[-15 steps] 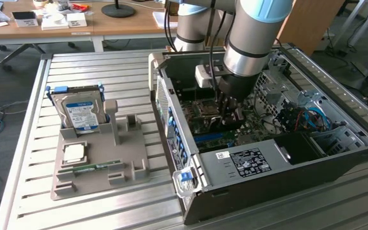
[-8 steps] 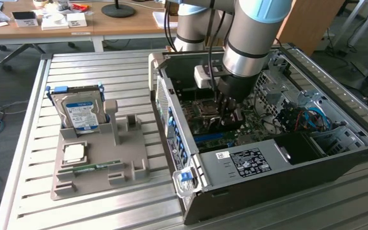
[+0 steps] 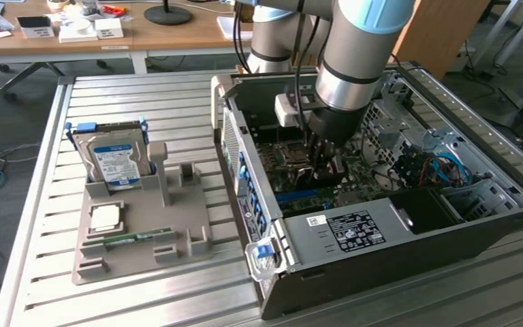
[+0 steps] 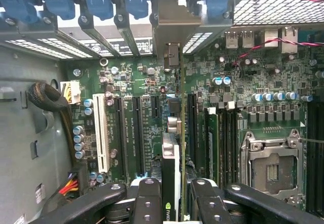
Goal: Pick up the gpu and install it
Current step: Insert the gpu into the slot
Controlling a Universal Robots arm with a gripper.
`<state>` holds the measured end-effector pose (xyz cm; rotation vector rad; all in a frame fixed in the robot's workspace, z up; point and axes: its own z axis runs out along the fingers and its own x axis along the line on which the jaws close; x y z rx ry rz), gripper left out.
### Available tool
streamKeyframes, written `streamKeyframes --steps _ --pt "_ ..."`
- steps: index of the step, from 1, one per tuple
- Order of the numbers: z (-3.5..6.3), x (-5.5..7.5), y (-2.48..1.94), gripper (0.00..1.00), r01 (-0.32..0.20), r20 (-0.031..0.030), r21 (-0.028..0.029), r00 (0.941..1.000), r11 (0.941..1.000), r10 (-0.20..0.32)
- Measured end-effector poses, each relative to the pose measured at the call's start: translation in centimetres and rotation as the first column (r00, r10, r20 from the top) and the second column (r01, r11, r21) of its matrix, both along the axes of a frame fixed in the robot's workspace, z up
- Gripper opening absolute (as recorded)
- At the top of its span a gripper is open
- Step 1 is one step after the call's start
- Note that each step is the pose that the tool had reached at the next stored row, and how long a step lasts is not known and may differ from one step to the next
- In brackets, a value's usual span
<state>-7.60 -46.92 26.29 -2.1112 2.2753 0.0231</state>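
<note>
In the exterior view my gripper [image 3: 325, 162] reaches down into the open computer case [image 3: 380, 235], over the green motherboard. It is shut on the gpu [image 3: 320, 178], a dark card hanging edge-on below the fingers. In the wrist view the gpu [image 4: 171, 168] stands on edge between my two black fingers [image 4: 148, 201], with the gripper [image 4: 174, 206] clamped on its upper rim. Its silver end bracket [image 4: 172, 29] reaches the case's rear slot openings. The card sits over the motherboard between the long black expansion slots [image 4: 137, 138]. I cannot tell whether its lower edge touches a slot.
A white slot [image 4: 103, 133] and a CPU socket [image 4: 271, 168] flank the card. Blue latches [image 4: 101, 1] line the rear wall. Outside the case a grey holder [image 3: 144, 248] carries a silver hard drive [image 3: 114, 162] and a green RAM stick [image 3: 130, 238].
</note>
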Motion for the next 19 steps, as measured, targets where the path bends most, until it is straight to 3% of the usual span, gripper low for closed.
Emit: streamKeyframes --steps 19 --pt "-0.03 -0.44 -0.06 0.27 0.0 -0.001 0.0 1.0 1.0 0.0"
